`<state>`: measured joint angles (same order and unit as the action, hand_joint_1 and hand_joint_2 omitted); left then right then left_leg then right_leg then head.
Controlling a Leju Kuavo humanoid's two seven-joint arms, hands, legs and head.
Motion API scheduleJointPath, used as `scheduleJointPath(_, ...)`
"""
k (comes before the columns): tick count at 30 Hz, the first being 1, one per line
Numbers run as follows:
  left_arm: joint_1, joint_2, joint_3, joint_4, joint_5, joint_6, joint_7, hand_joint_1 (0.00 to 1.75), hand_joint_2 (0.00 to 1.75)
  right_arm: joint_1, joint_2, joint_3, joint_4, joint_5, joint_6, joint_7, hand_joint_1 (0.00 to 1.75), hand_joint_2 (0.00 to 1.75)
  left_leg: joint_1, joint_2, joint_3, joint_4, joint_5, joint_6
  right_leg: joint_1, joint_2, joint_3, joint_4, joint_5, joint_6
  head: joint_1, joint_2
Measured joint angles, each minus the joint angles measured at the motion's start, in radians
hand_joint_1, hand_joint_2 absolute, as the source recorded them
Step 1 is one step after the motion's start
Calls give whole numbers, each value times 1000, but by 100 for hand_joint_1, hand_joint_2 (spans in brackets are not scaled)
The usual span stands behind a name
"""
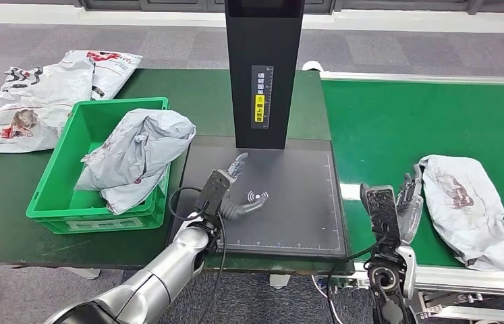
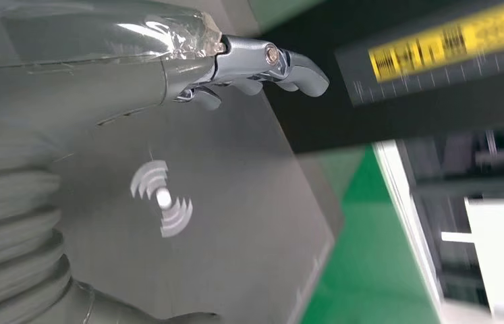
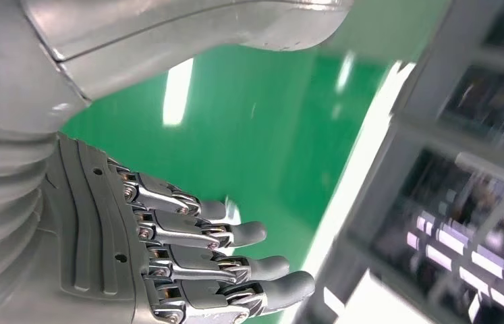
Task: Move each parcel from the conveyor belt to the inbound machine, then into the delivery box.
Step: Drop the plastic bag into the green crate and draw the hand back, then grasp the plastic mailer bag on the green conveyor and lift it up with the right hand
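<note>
Parcel [image 1: 473, 206]: grey poly mailer, crumpled, lying on the green conveyor belt [image 1: 397, 128] at the robot's right; its print cannot be read. Inbound machine [image 1: 266, 196]: flat black scan plate with a white wireless symbol [image 1: 257, 196] and a black upright column [image 1: 264, 67] bearing a yellow-and-white label, characters too small to read; the left wrist view shows the label only as a blurred yellow strip. Delivery box [image 1: 60, 196]: green crate left of the plate, one grey mailer [image 1: 137, 155] draped over its rim. Loose mailers [image 1: 46, 94]: piled beyond the crate, red and dark print illegible. Left hand [image 1: 232, 192]: over the plate, fingers apart, holding nothing. Right hand [image 1: 407, 202]: just beside the parcel; the right wrist view shows its fingers [image 3: 202, 250] extended, empty, above the belt.
</note>
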<state>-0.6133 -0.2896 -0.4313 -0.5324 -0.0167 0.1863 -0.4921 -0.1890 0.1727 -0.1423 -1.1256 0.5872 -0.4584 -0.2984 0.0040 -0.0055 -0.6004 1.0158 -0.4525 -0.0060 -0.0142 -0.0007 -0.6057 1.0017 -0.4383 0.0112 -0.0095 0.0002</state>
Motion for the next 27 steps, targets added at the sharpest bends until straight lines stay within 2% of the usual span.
scheduleJointPath(4,8,11,46,-1,-18,27,-10,0,175,-57,-46,-6,127,166,-174,56,0,175,0,-1,0,0,0,0,0,0,0,0,0,0,0,0)
scheduleJointPath(6,14,13,66,-1,-21,32,-13,0,175,-77,-68,-31,188,268,-223,81,0,175,0,-1,0,0,0,0,0,-1,0,0,0,0,0,0)
scheduleJointPath(10,26,14,96,-1,-21,34,-19,0,175,-101,-90,-152,263,489,-237,88,0,175,0,-2,0,0,0,0,0,-1,0,0,0,0,0,0)
scheduleJointPath(17,37,14,111,-2,-22,35,-25,0,175,-117,-98,-289,323,602,-239,113,0,175,0,-1,0,0,0,0,0,-1,0,0,0,0,0,0)
scheduleJointPath(21,42,14,113,-6,-24,43,-33,0,175,-146,-112,-353,372,708,-239,187,0,175,0,-2,0,0,0,0,0,-1,0,0,0,0,0,0)
scheduleJointPath(27,49,21,116,-10,-22,44,-43,0,175,-196,-169,-390,523,821,-234,361,0,175,-1,-1,0,0,0,0,0,-1,0,0,1,1,0,0)
